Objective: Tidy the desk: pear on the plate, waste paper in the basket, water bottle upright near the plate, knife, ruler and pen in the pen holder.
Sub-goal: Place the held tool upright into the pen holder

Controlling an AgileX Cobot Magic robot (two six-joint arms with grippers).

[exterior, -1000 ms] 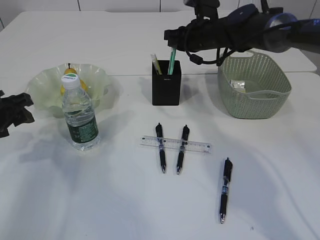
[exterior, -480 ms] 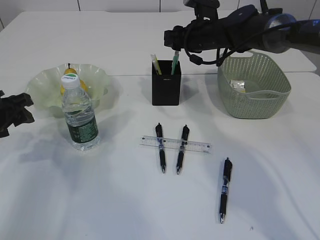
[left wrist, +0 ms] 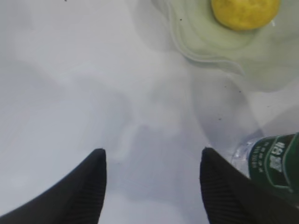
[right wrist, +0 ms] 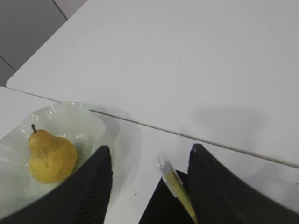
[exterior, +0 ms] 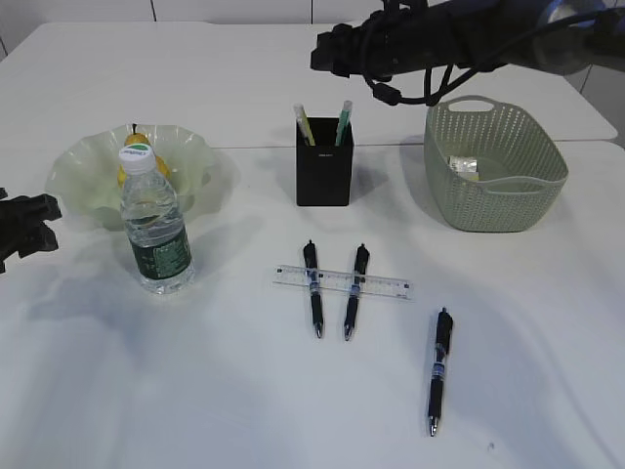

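The pear [exterior: 136, 141] lies in the pale green plate [exterior: 83, 166], also in the right wrist view [right wrist: 51, 156]. The water bottle [exterior: 156, 230] stands upright in front of the plate. The black pen holder [exterior: 324, 166] holds a green pen [exterior: 343, 121] and a pale yellow and white stick [right wrist: 177, 189]. The clear ruler [exterior: 386, 286] lies across two black pens [exterior: 313, 288] [exterior: 354, 290]. A third pen [exterior: 439, 371] lies to the right. The waste paper [exterior: 463, 164] is in the basket [exterior: 493, 191]. My right gripper [exterior: 327, 51] [right wrist: 150, 147] is open and empty above the holder. My left gripper [exterior: 24, 220] [left wrist: 152, 151] is open over bare desk.
The white desk [exterior: 244, 391] has a seam running behind the plate and holder. In the left wrist view the plate [left wrist: 210, 46], the pear [left wrist: 245, 13] and the bottle's green label [left wrist: 275, 161] lie to the right of the jaws.
The green pen went from my right gripper into the pen holder. The right gripper then rose up and away from it. The left gripper shifted slightly left.
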